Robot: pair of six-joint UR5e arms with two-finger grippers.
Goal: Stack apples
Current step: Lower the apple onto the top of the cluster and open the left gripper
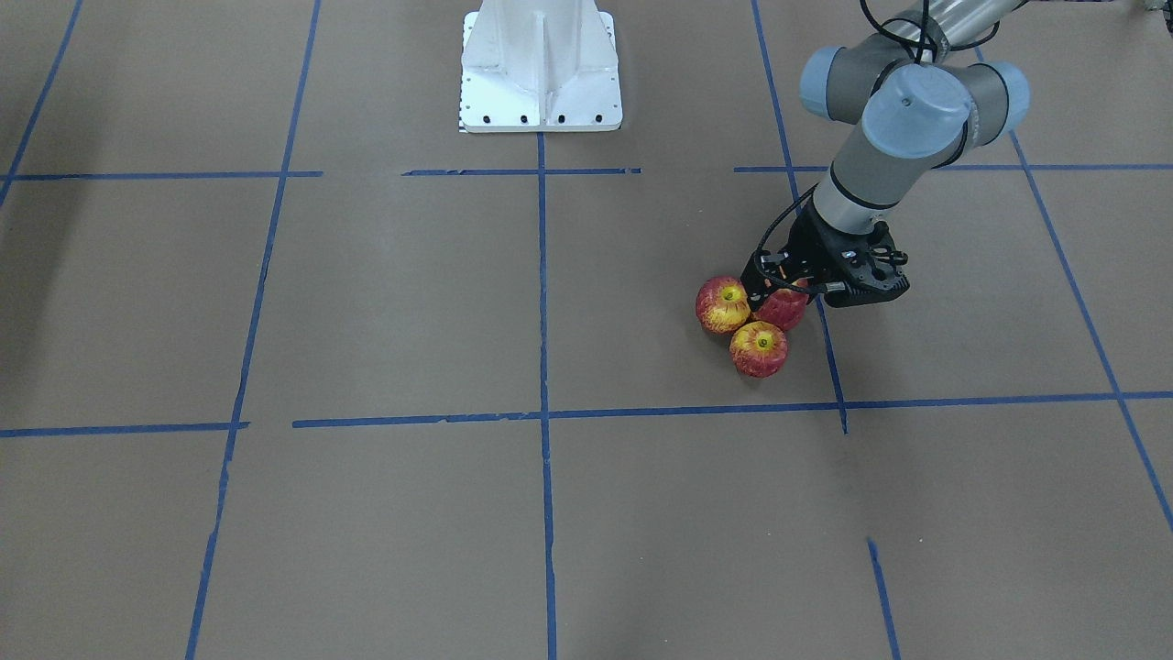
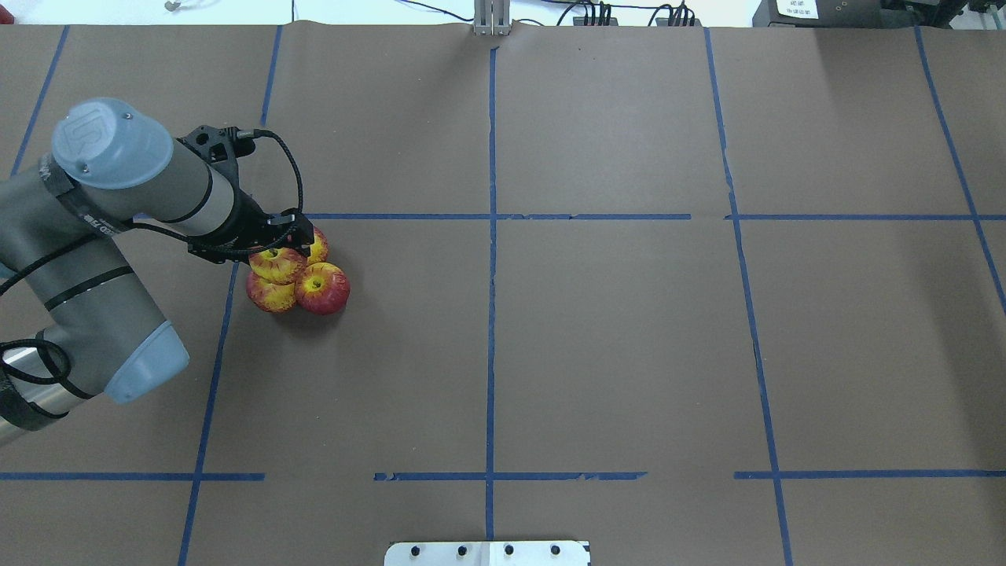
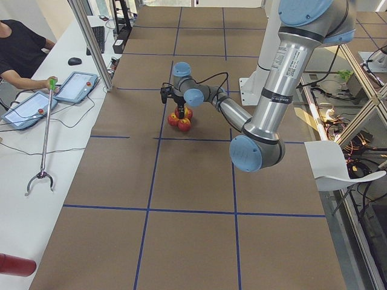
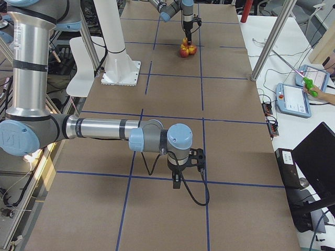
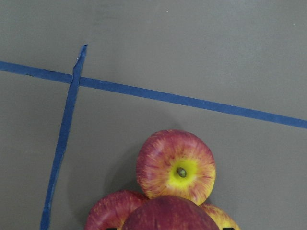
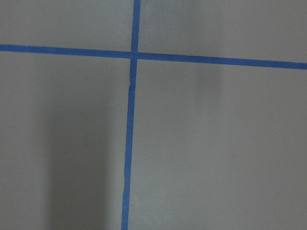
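Four red-and-yellow apples sit in a tight cluster on the brown table on my left side. Three rest on the table (image 2: 322, 288) (image 2: 269, 296) (image 2: 317, 245). The fourth apple (image 2: 275, 264) sits on top of them between the fingers of my left gripper (image 2: 284, 240), which is shut on it. In the left wrist view the held apple (image 5: 170, 214) fills the bottom edge, with a base apple (image 5: 176, 165) beyond it. The front view shows two base apples (image 1: 722, 304) (image 1: 759, 349). My right gripper (image 4: 178, 183) hangs over bare table far away; it is open and empty.
The white robot base (image 1: 541, 69) stands at the table's middle on the robot's side. Blue tape lines (image 2: 492, 236) grid the brown surface. A side table with tablets (image 3: 75, 84) and a grabber tool (image 3: 42, 145) runs along the operators' edge.
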